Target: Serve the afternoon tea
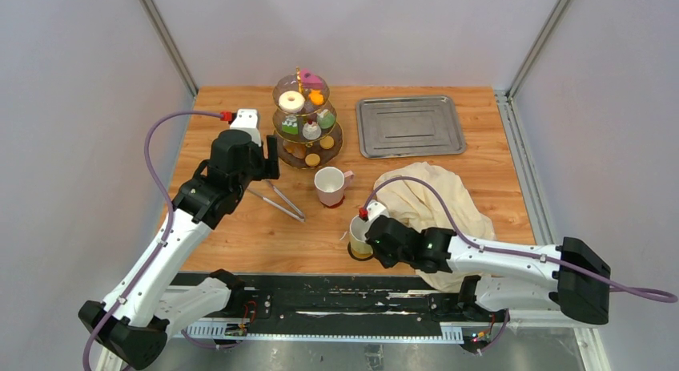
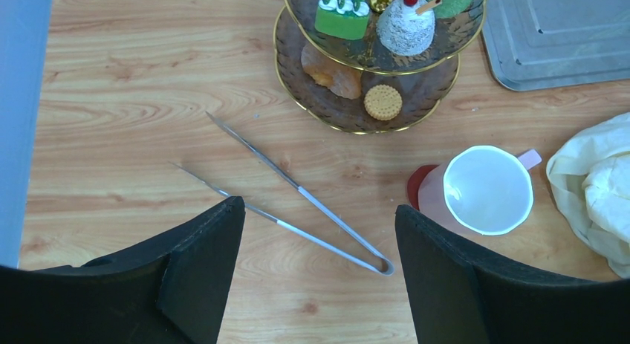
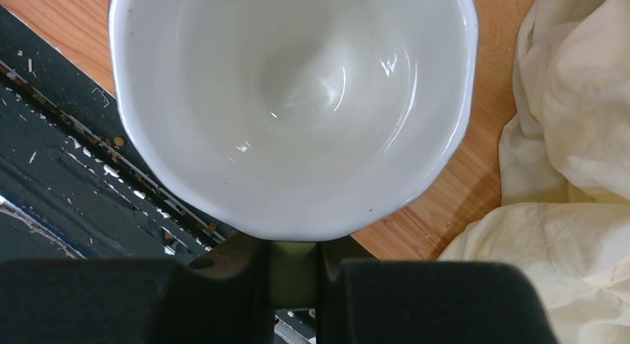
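- We squeeze one mug (image 3: 293, 99) with our right gripper (image 3: 293, 273).
- Our left gripper (image 2: 318, 210) is spread wide, holding nothing; a second mug (image 2: 486, 189) sits right of it.
- One cake stand (image 2: 427, 84) is ahead.

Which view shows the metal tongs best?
The left wrist view: the tongs lie whole, close and sharp, both arms and the joined end visible. The top external view shows them only small and thin. The right wrist view does not show them at all.

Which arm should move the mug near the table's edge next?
Right. The right gripper is shut on the mug by its handle; the left gripper hangs open over the tongs.
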